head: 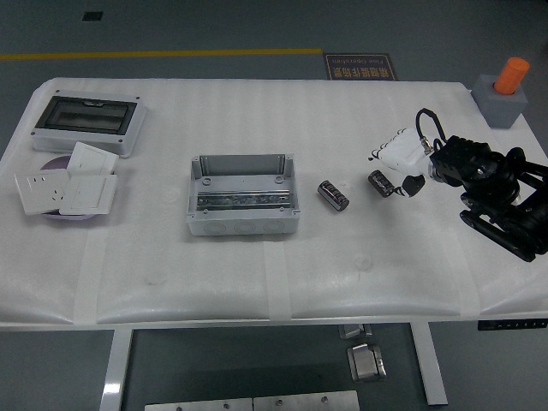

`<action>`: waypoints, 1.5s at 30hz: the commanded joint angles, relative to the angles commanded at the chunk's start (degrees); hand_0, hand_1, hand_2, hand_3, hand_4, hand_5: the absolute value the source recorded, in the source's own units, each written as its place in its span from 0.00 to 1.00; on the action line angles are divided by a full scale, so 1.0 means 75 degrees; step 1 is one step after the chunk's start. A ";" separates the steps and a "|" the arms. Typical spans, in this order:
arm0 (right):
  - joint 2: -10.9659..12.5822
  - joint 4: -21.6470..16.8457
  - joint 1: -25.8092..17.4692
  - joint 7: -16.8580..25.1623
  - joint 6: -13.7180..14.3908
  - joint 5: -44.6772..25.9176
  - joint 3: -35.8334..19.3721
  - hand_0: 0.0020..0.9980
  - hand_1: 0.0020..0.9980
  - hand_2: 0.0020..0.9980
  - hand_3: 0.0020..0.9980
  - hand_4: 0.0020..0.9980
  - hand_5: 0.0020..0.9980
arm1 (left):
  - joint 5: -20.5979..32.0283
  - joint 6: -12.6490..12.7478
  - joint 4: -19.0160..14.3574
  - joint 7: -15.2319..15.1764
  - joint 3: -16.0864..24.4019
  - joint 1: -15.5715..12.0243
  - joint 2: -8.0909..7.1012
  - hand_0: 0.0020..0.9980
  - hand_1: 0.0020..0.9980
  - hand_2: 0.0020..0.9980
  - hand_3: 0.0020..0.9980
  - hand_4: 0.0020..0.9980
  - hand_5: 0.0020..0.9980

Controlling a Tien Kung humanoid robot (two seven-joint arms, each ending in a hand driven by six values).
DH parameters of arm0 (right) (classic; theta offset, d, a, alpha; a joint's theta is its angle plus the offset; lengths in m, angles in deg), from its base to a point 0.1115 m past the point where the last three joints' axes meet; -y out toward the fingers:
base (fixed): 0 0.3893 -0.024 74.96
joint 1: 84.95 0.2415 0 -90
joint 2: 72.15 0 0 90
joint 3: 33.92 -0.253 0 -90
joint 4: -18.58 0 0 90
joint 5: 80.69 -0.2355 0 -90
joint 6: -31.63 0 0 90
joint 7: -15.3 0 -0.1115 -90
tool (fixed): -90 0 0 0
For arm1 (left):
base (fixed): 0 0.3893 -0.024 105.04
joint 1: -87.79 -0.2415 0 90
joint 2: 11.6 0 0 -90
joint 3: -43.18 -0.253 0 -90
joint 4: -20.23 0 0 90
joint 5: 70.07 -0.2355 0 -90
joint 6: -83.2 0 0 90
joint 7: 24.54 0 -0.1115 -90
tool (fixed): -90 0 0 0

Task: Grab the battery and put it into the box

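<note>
Fingers [387,156] touch battery [381,182] (table's right); box [242,195] well apart.

two batteries: one [333,194] lying loose, one [381,182] right at the fingertips. one open box [242,196], one lidded enclosure [86,123], three switch plates [67,187].
</note>
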 joint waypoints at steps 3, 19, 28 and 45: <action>-0.0011 0.0007 -0.0011 0.0001 0.0008 -0.0013 -0.0005 0.86 0.73 0.84 0.92 0.74 0.19 | 0.0040 0.0005 0.0000 -0.0024 -0.0051 0.0010 -0.0004 0.62 0.66 0.46 0.56 0.47 0.51; -0.0184 0.0228 -0.0229 -0.0075 0.0245 -0.0225 0.0005 0.86 0.73 0.83 0.91 0.73 0.18 | 0.0076 0.0026 0.0000 -0.0128 -0.0134 0.0073 -0.0030 0.62 0.66 0.46 0.55 0.47 0.51; -0.0252 0.0374 -0.0309 -0.0120 0.0438 -0.0441 0.0045 0.85 0.72 0.81 0.88 0.72 0.19 | 0.0322 0.0065 0.0000 -0.0246 -0.0377 0.0129 -0.0015 0.62 0.66 0.46 0.55 0.47 0.51; -0.0294 0.0516 -0.0393 -0.0141 0.0705 -0.0722 0.0065 0.81 0.68 0.68 0.68 0.53 0.15 | 0.0528 0.0131 0.0000 -0.0415 -0.0614 0.0160 0.0010 0.62 0.66 0.46 0.55 0.46 0.51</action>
